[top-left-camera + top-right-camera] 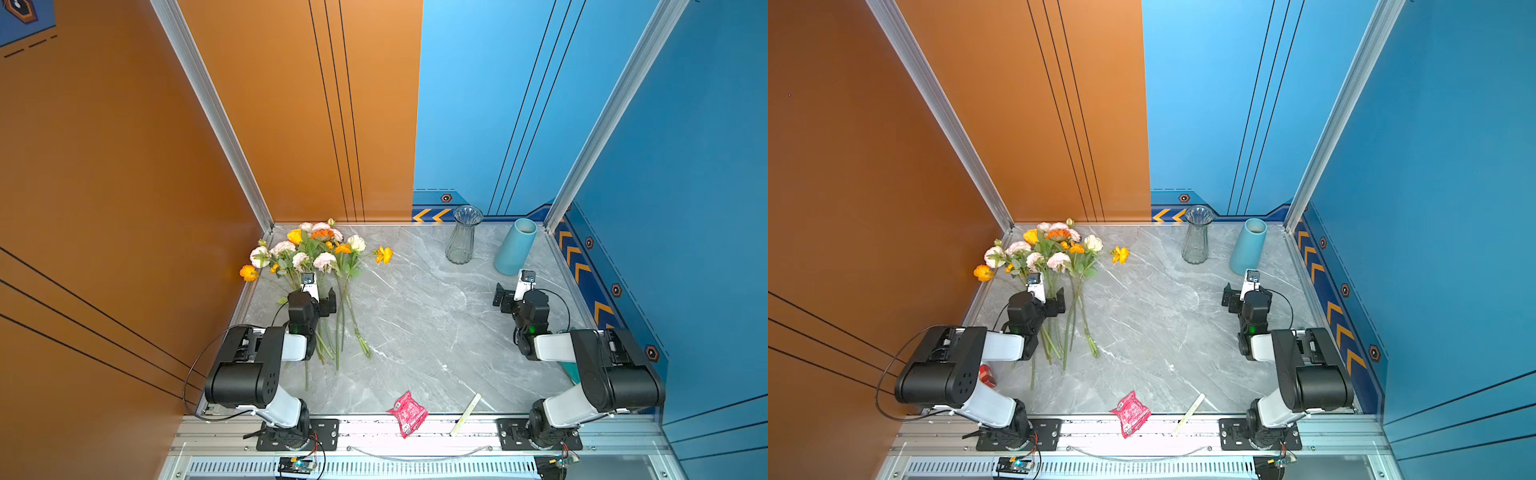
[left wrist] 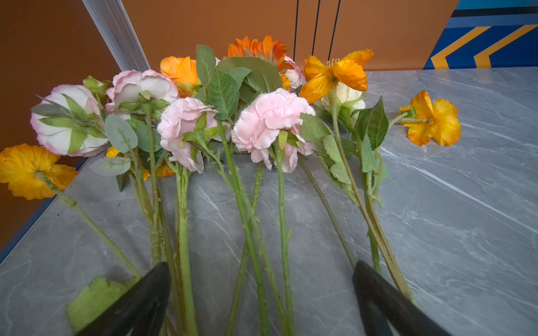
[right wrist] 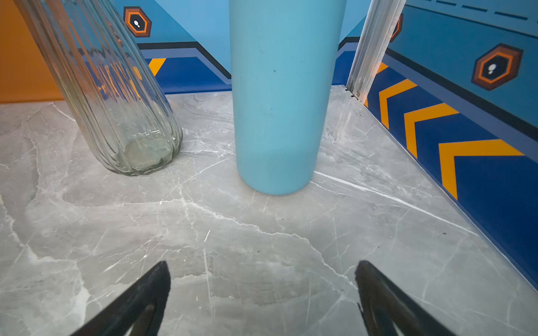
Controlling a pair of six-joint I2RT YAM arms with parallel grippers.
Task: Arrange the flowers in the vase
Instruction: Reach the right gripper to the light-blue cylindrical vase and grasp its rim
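The flowers (image 1: 316, 253) (image 1: 1050, 253) lie in a loose bunch on the grey marble table at the back left, blooms toward the far wall, stems toward me. Pink, orange, yellow and cream heads fill the left wrist view (image 2: 270, 122). My left gripper (image 1: 316, 299) (image 2: 260, 270) hangs open just above the stems, several of them between its fingers, none gripped. A clear ribbed glass vase (image 1: 463, 237) (image 3: 116, 101) and a light blue vase (image 1: 514, 247) (image 3: 279, 101) stand at the back right. My right gripper (image 1: 515, 297) (image 3: 262, 270) is open and empty over bare table, a short way before the blue vase.
A red snack packet (image 1: 407, 413) and a pale flat stick (image 1: 466, 414) lie at the table's front edge. A small red item (image 1: 986, 375) sits under the left arm. Orange wall on the left, blue walls behind and right. One orange bloom (image 2: 431, 122) lies apart from the bunch.
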